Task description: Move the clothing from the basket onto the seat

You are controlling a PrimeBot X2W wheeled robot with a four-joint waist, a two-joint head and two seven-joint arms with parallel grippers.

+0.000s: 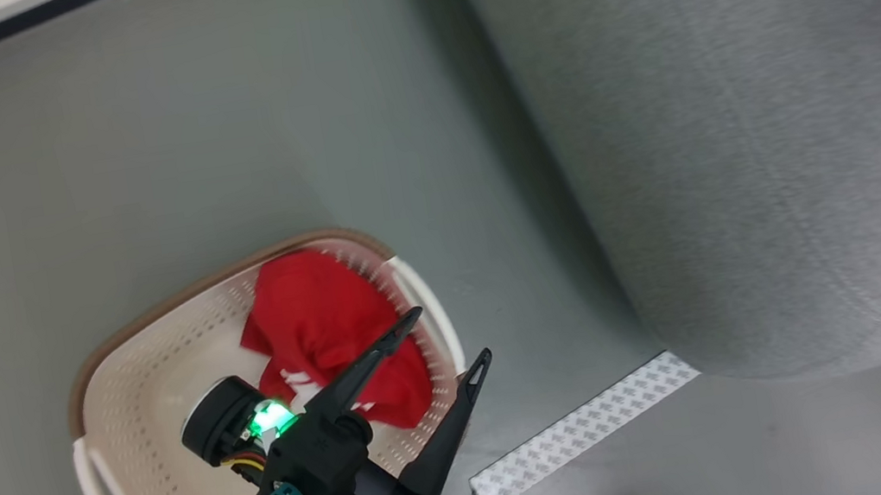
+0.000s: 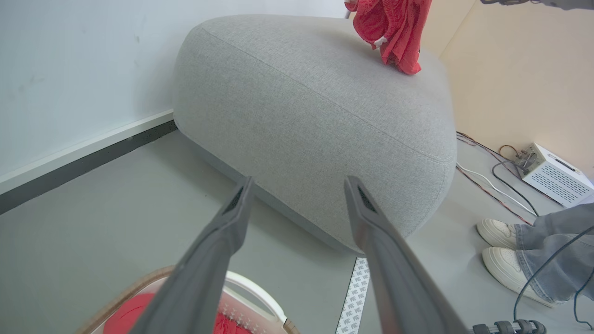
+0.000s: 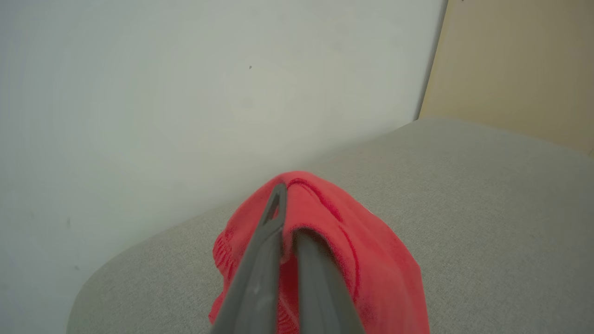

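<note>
Head view: the left gripper (image 1: pixel 452 333) hovers above the right side of the basket (image 1: pixel 153 312), its two fingers spread wide and holding nothing. The basket stands on the floor (image 1: pixel 130 154) with red clothing (image 1: pixel 320 318) bunched in its right half. The seat (image 1: pixel 734 107) lies near, to the right, and a tape strip (image 1: pixel 581 427) is on the floor between them.

Left wrist view: a second red garment (image 2: pixel 394 28) hangs over the seat's far top. A person's shoes (image 2: pixel 501 232) stand beside the seat.

Right wrist view: the right gripper (image 3: pixel 285 222) is closed on that second red garment, with fabric draped over its fingers above the seat.
</note>
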